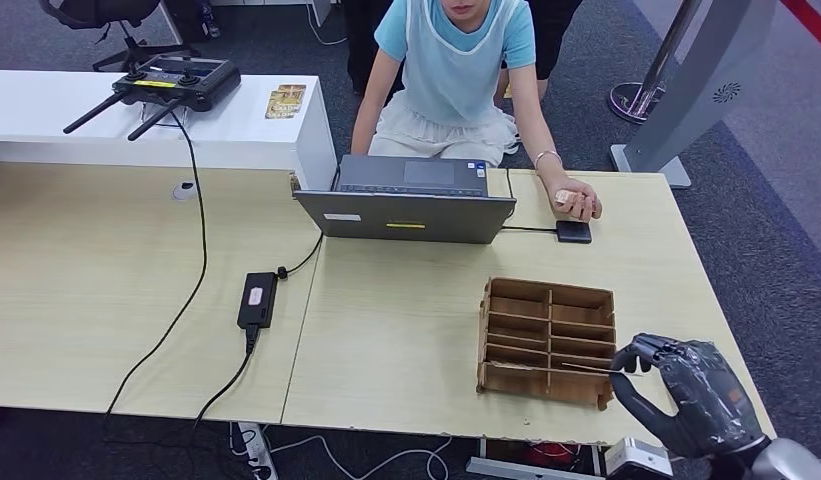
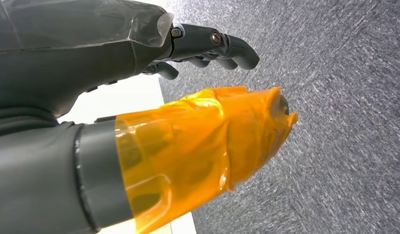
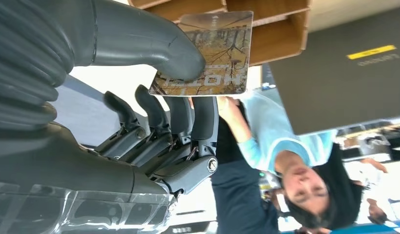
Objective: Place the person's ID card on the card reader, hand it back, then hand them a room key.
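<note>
While the right hand pinches a room key card between thumb and fingers beside the wooden divided rack, it should lift clear and carry the card level toward the person. Rack compartments look empty. Left hand hangs with loosely parted fingers, holding nothing.

Your head view looks down and forward from high over the desk, with the wooden rack near its lower right. Your right wrist view sits close behind the right hand, facing that rack; both views share the rack and the person. Your left wrist view, close behind the left hand, faces carpet.
</note>
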Robot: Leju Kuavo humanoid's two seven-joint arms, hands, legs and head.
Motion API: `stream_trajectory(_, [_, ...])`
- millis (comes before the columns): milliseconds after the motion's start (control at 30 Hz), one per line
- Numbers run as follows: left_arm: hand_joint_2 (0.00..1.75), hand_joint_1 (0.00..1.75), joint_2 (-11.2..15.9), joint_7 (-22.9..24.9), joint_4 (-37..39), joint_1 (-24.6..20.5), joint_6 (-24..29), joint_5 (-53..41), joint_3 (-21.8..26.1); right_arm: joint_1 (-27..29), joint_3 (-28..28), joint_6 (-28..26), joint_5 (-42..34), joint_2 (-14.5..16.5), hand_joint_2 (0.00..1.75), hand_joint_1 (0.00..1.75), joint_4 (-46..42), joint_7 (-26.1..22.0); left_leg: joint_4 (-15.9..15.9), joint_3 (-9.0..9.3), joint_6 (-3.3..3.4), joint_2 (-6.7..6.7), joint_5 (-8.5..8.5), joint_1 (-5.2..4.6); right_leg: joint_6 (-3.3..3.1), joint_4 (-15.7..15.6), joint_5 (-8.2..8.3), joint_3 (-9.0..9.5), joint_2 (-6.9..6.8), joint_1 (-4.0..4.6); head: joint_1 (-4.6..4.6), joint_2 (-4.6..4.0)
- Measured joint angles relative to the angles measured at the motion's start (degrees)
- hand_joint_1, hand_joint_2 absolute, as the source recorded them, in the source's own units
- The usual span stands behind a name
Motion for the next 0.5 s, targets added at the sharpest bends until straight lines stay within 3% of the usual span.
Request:
stream_trajectory(200, [0.00,0.00,0.0,-0.5,0.0,-0.2,0.0,-0.9,0.0,-5.7,0.3,2.2,0.1,0.6,1.75,1.73,0.4,-2.4,0.0,0.00,0.00,0.07,0.01,0.00,-0.01,0.0,0.02,0.00,0.04,0.00,0.01,0.00])
stream_trajectory(500, [0.00,0.00,0.0,-1.0,0.0,-0.7,0.2,-1.7,-0.7,-25.0,6.9,5.3,1.1,2.1,1.75,1.75,5.2,0.3,0.0,-0.01,-0.05,0.20,0.09,0.00,-0.02,0.1,0.11,0.00,0.21,0.00,0.02,0.00])
